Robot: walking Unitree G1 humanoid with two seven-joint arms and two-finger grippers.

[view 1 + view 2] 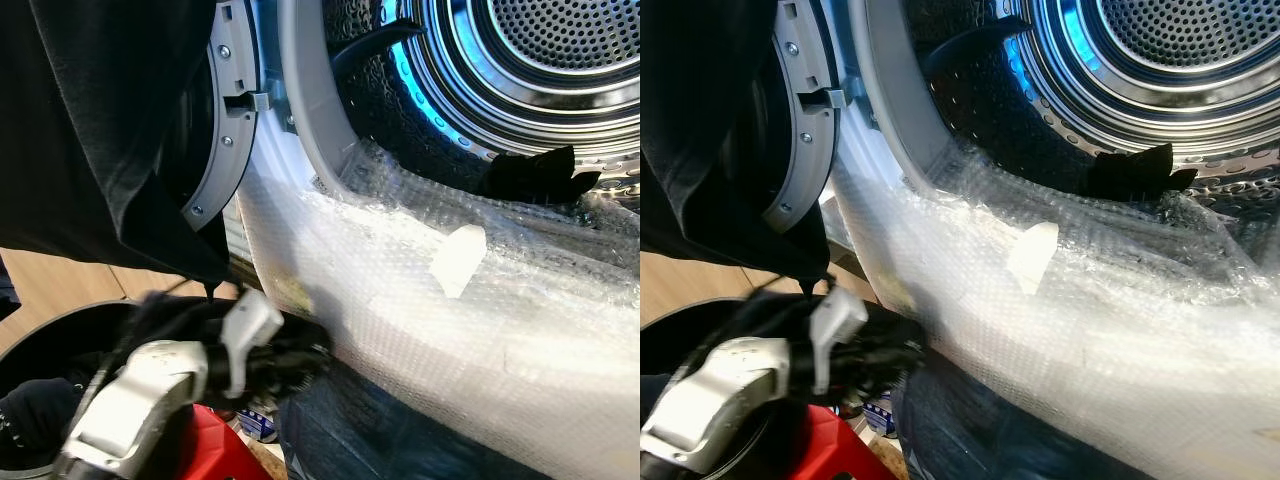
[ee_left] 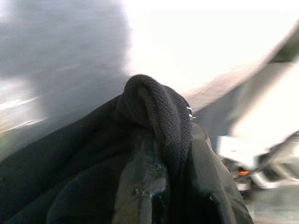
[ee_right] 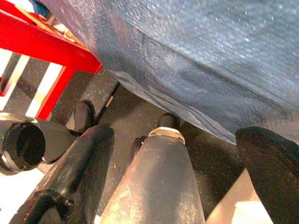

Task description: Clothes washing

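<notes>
The washing machine's open drum [image 1: 520,60] fills the upper right, with a scrap of black cloth [image 1: 535,172] lying on its lower lip. My left gripper [image 1: 300,358] sits low against the machine's front and is shut on a bunched black garment [image 2: 159,116], whose knit fold arches over the fingers [image 2: 140,191]. A large black garment [image 1: 100,130] hangs at the upper left in front of the open door [image 1: 232,110]. My right gripper [image 3: 175,154] hangs low over the floor, open, with nothing between its fingers [image 3: 79,168].
Bubble wrap [image 1: 480,300] covers the machine's front below the opening, with a strip of white tape [image 1: 458,258] on it. A dark round basket [image 1: 40,335] holding dark clothes stands at the lower left beside a red stool [image 1: 225,450]. Blue-grey fabric [image 3: 196,51] hangs above the right gripper.
</notes>
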